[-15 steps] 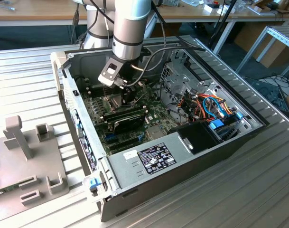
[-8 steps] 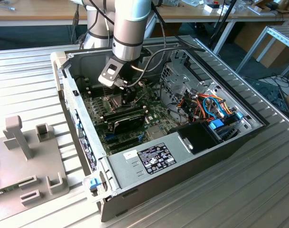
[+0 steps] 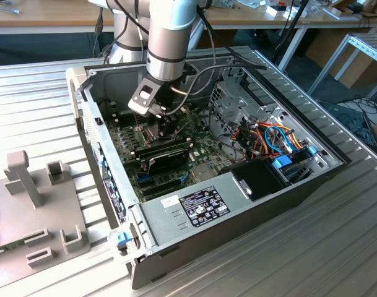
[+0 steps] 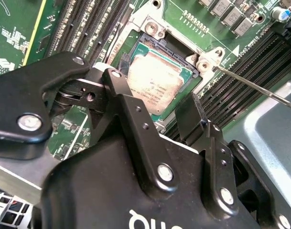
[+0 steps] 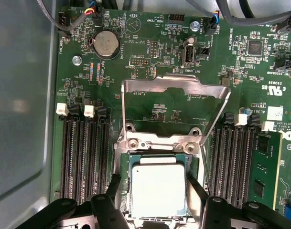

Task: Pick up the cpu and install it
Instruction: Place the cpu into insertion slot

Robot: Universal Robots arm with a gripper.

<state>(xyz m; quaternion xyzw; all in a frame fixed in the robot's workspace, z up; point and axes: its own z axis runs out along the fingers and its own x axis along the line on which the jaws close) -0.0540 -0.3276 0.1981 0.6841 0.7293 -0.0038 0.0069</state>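
**Open gripper straddling seated cpu**

At the exterior view's left, a grey plastic fixture block (image 3: 36,204) on a ribbed pale metal table (image 3: 33,86). Toward the middle, an open grey metal computer case (image 3: 250,238) lying flat, with a green motherboard (image 3: 203,151) in its floor. Hanging down into it from above, a silver and grey robot arm (image 3: 169,31), with its black gripper (image 3: 165,124) low over the board. Further toward the exterior view's right, a boxy grey power supply with a black label (image 3: 200,204), then a tangle of orange and blue cables (image 3: 275,139).

In both wrist views, the small square cpu with dull silver-grey metal top (image 5: 157,191) (image 4: 155,86), lying flat in its socket on the motherboard. Spread apart, the black fingers (image 5: 113,190) flanking it on two opposite sides, close to its edges, gripping nothing. Touching it or not, cannot tell.

In the first wrist view, a hinged silver metal socket frame (image 5: 176,86) swung open and clear of the chip. Rows of long black memory slots (image 5: 85,157) on either side of the socket. A round silver coin battery (image 5: 106,44) well beyond the frame.
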